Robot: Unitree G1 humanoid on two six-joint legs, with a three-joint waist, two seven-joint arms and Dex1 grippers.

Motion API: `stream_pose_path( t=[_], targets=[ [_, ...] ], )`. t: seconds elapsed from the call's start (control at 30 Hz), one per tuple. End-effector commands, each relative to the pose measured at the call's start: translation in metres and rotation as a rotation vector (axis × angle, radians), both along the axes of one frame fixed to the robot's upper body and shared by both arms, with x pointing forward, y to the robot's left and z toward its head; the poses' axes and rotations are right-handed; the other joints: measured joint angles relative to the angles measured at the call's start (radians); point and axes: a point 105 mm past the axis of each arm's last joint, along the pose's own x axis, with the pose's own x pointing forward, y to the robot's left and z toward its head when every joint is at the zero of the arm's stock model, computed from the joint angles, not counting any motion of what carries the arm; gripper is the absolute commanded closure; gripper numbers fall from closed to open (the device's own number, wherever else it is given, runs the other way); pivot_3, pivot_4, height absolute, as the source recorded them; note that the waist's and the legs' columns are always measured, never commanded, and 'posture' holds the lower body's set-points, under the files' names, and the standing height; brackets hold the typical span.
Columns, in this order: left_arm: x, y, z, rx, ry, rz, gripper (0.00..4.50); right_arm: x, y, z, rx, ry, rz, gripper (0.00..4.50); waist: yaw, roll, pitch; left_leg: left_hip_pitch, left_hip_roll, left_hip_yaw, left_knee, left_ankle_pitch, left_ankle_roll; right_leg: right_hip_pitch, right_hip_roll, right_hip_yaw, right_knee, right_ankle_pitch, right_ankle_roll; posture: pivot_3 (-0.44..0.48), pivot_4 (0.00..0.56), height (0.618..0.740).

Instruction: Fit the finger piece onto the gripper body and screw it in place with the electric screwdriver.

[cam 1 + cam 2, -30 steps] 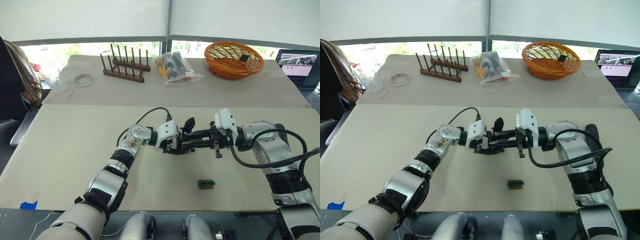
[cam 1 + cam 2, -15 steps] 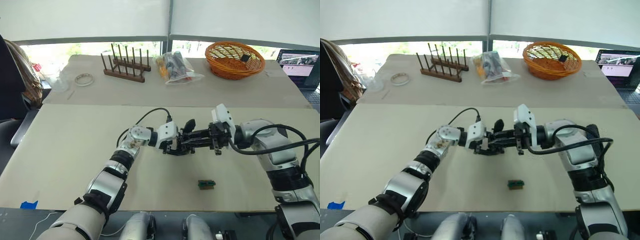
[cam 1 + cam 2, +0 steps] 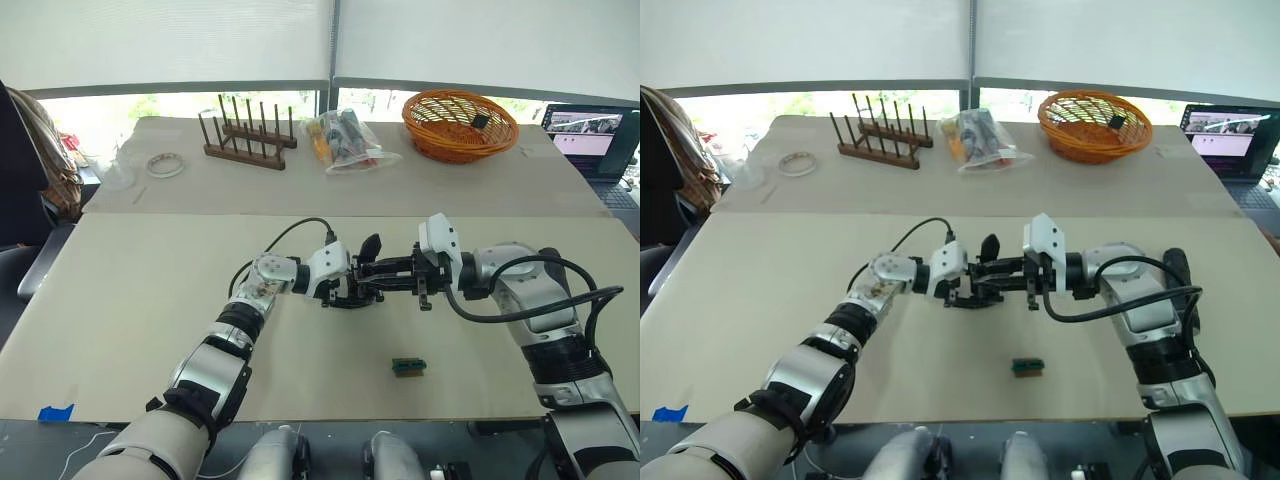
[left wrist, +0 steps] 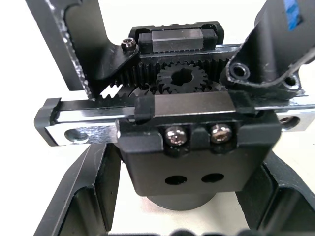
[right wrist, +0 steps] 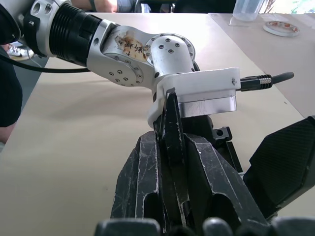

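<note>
Both grippers meet mid-table over the gripper body (image 3: 350,292).
My left gripper (image 3: 343,287) clamps it; my right gripper (image 3: 383,274), pinched on the finger piece (image 5: 173,142), points leftward along the rail, where it must seat.

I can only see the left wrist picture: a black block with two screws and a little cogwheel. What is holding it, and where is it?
Observer: The robot's left hand grips that black mechanism low over a beige table.
Visitor: Is the big dark shape at the corner another part?
Observer: The right hand reaches in from the opposite side, its tips meeting the mechanism.
Visitor: Is that hand carrying anything?
Observer: Its own camera shows its fingers pinched on a thin black piece.
Visitor: Anything else nearby?
Observer: A small green block lies on the table, closer to the robot.
</note>
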Motion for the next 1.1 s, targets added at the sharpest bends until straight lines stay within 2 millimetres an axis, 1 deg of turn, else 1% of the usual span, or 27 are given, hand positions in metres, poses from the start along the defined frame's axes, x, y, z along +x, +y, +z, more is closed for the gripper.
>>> stream_pose_path(
  t=[0.03,0.07,0.13,0.2,0.27,0.33,0.43,0.53,0.6,0.67,0.8,0.9,1.1],
  targets=[
    [-0.001,0.003,-0.002,0.035,-0.013,-0.018,1.87,-0.006,-0.005,-0.022,-0.039,0.12,-0.016,4.2,0.003,0.0,0.0,0.0,0.0,0.0,0.0,0.0,0.0,0.0,0.0,0.0,0.0,0.0,0.0,0.0,0.15,0.74],
    [-0.001,0.002,-0.002,0.035,-0.013,-0.019,1.87,-0.006,0.0,-0.018,-0.018,0.107,-0.014,4.2,0.003,0.0,0.0,0.0,0.0,0.0,0.0,0.0,0.0,0.0,-0.001,0.0,-0.001,0.0,0.0,0.0,0.15,0.74],
    [-0.001,0.002,-0.002,0.035,-0.013,-0.02,1.87,-0.004,0.01,-0.003,0.036,0.057,-0.005,4.2,0.003,0.0,0.0,0.0,0.0,0.0,-0.001,0.0,0.0,0.0,-0.001,0.0,-0.001,0.0,0.0,0.0,0.15,0.74],
    [-0.002,0.002,-0.003,0.034,-0.01,-0.022,1.87,-0.002,0.019,0.019,0.099,0.033,0.009,4.2,-0.001,0.0,0.0,-0.001,0.0,0.0,-0.001,0.0,0.0,-0.001,-0.001,0.0,0.0,0.0,0.0,0.0,0.15,0.74],
    [-0.002,0.001,-0.003,0.036,-0.008,-0.026,1.87,-0.004,0.023,0.038,0.136,0.02,0.042,4.2,-0.005,0.0,0.0,-0.001,0.001,0.001,-0.001,0.0,0.0,-0.002,-0.001,0.0,0.0,0.0,0.0,0.0,0.15,0.74],
    [-0.003,0.001,-0.004,0.036,-0.006,-0.027,1.87,-0.009,0.024,0.048,0.131,0.027,0.077,4.2,-0.006,0.0,0.0,-0.003,0.0,0.001,-0.001,0.0,0.0,-0.002,-0.001,0.0,0.0,0.0,-0.001,0.0,0.15,0.74],
    [-0.002,0.001,-0.004,0.037,-0.006,-0.026,1.87,-0.013,0.022,0.049,0.098,0.068,0.105,4.2,-0.002,0.0,0.0,-0.008,0.0,0.0,0.0,0.0,0.0,-0.004,-0.001,-0.001,0.0,0.0,-0.001,0.0,0.15,0.74],
    [-0.002,-0.001,-0.003,0.033,-0.008,-0.025,1.87,-0.013,0.02,0.048,0.097,0.121,0.1,4.2,0.003,0.0,0.0,-0.009,-0.001,-0.001,0.001,0.0,0.0,-0.005,-0.001,-0.004,-0.001,0.001,-0.001,0.0,0.15,0.74],
    [-0.001,-0.003,-0.002,0.03,-0.009,-0.025,1.87,-0.014,0.017,0.044,0.086,0.131,0.096,4.2,0.005,0.0,0.0,-0.009,-0.001,-0.001,0.001,0.0,0.0,-0.003,-0.002,-0.004,-0.001,0.001,-0.001,0.0,0.15,0.74],
    [-0.001,-0.003,-0.001,0.027,-0.01,-0.025,1.87,-0.014,0.013,0.035,0.063,0.135,0.086,4.2,0.006,0.0,0.0,-0.009,-0.001,-0.001,0.001,0.0,0.0,-0.003,-0.002,-0.005,-0.001,0.001,-0.001,0.0,0.15,0.74],
    [-0.002,-0.002,-0.002,0.025,-0.009,-0.026,1.87,-0.007,0.006,0.026,0.047,0.13,0.043,4.2,0.007,0.0,0.0,-0.009,-0.001,0.0,0.001,0.0,0.0,-0.003,-0.001,-0.011,-0.001,0.001,-0.001,0.0,0.15,0.74],
    [-0.002,-0.001,-0.002,0.026,-0.007,-0.027,1.87,-0.002,0.002,0.023,0.044,0.123,0.02,4.2,0.008,0.0,0.0,-0.009,-0.001,0.0,0.001,0.003,0.005,-0.003,-0.002,-0.015,-0.001,0.002,-0.002,0.0,0.15,0.74],
    [-0.002,-0.001,-0.003,0.026,-0.005,-0.027,1.87,0.001,0.001,0.023,0.042,0.101,0.02,4.2,0.008,0.0,0.0,-0.009,-0.001,-0.001,0.001,0.004,0.008,-0.002,-0.002,-0.017,-0.001,0.002,-0.002,0.0,0.15,0.74]
  ],
)
